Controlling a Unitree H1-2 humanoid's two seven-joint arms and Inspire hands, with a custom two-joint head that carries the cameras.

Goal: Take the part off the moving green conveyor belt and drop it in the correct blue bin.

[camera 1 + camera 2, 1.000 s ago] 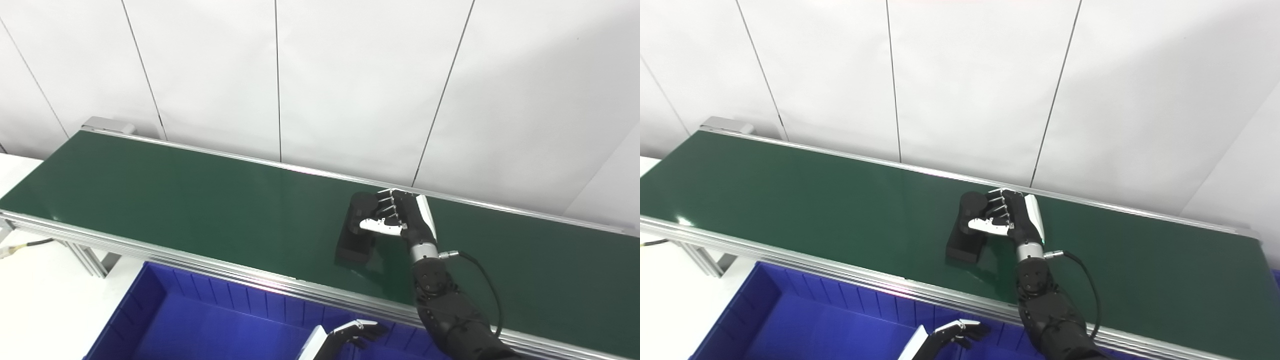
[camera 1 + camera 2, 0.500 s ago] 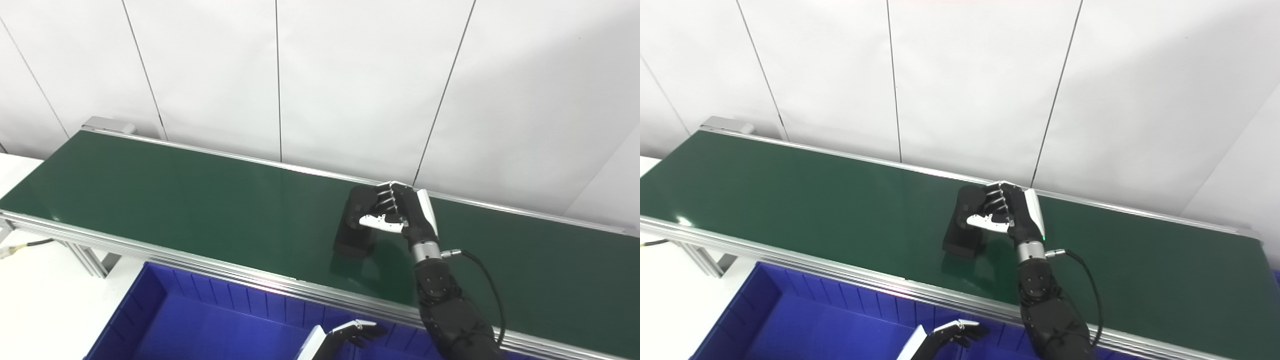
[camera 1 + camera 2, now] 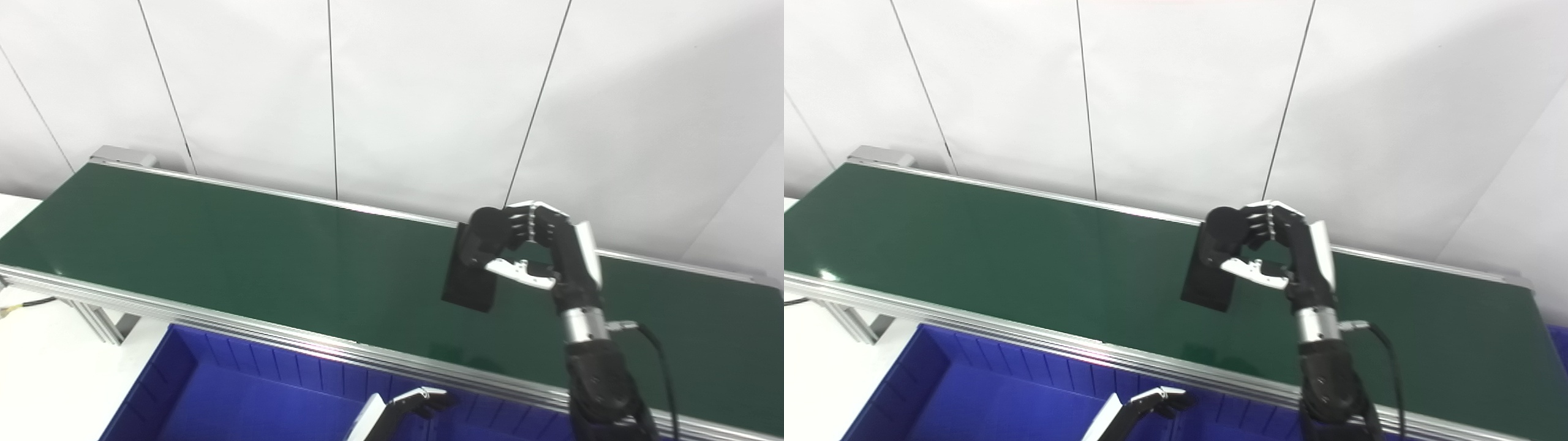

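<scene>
Now my right hand [image 3: 539, 248] is closed around the upper end of the black, flat-bodied plastic part [image 3: 474, 269], holding it above the green conveyor belt [image 3: 245, 257] near its far edge, while my left hand [image 3: 422, 401] hovers with loosely curled, empty fingers over the blue plastic bin [image 3: 245, 392].

White panelled wall [image 3: 429, 92] with thin dark seams, white floor [image 3: 43, 367]

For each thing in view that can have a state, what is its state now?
black part: held by the right robot hand, lifted clear of the belt.
right robot hand: shut on the black part.
left robot hand: low over the blue bin, holding nothing, fingers loosely curled.
green conveyor belt: nothing lying on it.
blue bin: open top, no part visible inside.
</scene>
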